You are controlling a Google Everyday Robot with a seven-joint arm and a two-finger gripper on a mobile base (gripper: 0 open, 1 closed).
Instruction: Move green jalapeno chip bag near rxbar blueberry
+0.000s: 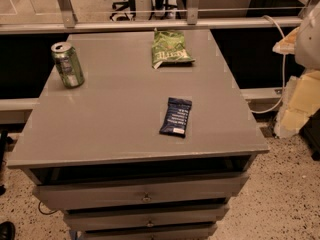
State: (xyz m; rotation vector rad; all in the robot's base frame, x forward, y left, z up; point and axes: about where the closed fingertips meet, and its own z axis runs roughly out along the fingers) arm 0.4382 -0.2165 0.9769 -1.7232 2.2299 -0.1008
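The green jalapeno chip bag (170, 48) lies flat at the far middle of the grey cabinet top (115, 114), its white lettered band facing the front. The rxbar blueberry (176, 116), a dark navy wrapper with white text lines, lies right of centre, nearer the front edge. About a bag's length of bare surface separates the two. My gripper is in view. Its white body and pale yellow open fingers show at the right edge, off the side of the cabinet and apart from both objects.
A green soda can (67, 64) stands upright at the far left of the top. The cabinet has drawers (145, 194) below its front edge. A metal rail (150, 25) runs behind the cabinet. A white cable (280, 74) hangs at the right.
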